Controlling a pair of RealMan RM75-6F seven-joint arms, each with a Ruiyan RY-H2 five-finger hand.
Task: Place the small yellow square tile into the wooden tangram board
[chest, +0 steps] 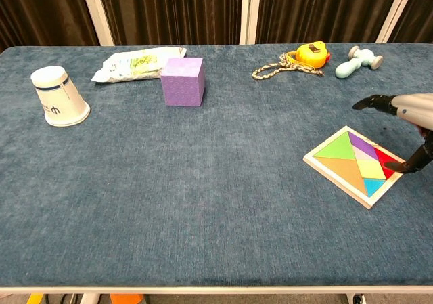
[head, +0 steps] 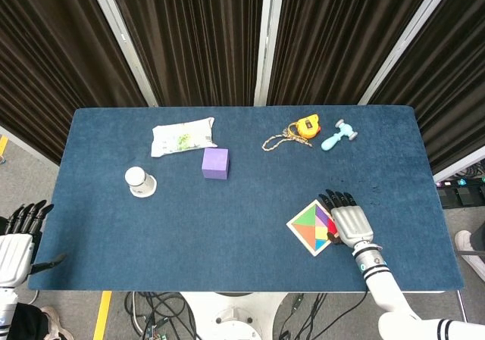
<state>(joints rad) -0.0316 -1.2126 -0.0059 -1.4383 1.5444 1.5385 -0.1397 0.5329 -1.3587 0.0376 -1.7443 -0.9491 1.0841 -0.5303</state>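
R hand point(head: 350, 222) spread flat, palm down, holding nothing; hovers over right edge of wooden tangram board point(chest: 338, 170), one dark fingertip point(chest: 404, 166) at board's right corner. Board sits right of tabletop's centre. Small yellow square tile point(chest: 368, 168) lies flush in board w/ the other coloured pieces. L hand point(head: 17, 238) off tabletop's front-left corner, fingers apart, empty. Far edge: tape measure point(head: 307, 125) w/ cord, light-blue toy hammer point(head: 339, 135). Left half: purple cube point(head: 215, 163), snack packet point(head: 183, 136), white cup point(head: 139, 181) upside down.
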